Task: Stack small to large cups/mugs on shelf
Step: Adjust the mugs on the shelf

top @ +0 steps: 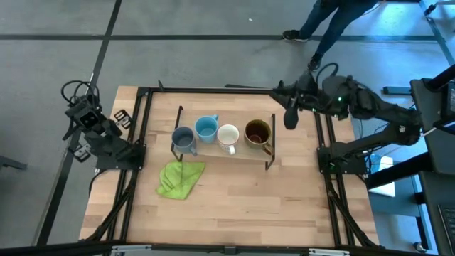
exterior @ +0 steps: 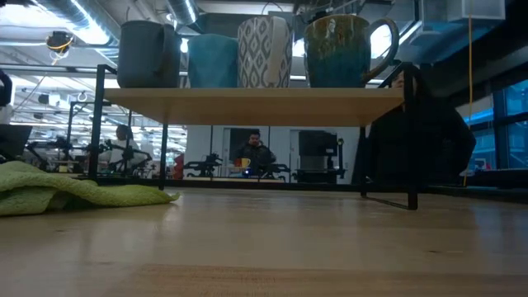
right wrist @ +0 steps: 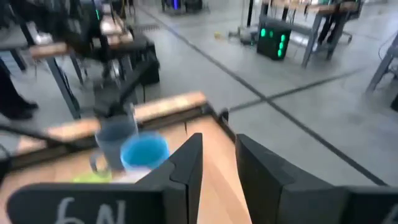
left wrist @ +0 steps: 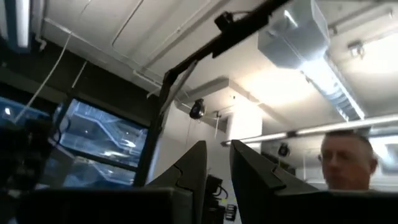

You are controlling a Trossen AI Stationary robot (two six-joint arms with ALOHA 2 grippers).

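While the left arm waits off the work area and the right arm moves above it, the table [top: 234, 206] carries a green cloth [top: 179, 178] on its near left part, lying just in front of the shelf's left end. Behind the cloth stands the shelf [top: 234, 154], a low wooden board on black wire ends, with four mugs in a row along it. From left to right in the high view these are the grey-blue mug [top: 183, 138], the light blue mug [top: 206, 128], the white mug [top: 228, 136] and the larger brown mug [top: 257, 132]. The low view shows all four upright on the board, close beside one another, the brown mug's handle pointing right. The left gripper [left wrist: 217, 171] sits beyond the table's left edge, tilted up toward the ceiling, fingers slightly apart and empty. The right gripper [right wrist: 219, 158] is moving by the far right corner, fingers likewise slightly apart, holding nothing. A person [exterior: 254, 153] is in the room behind.
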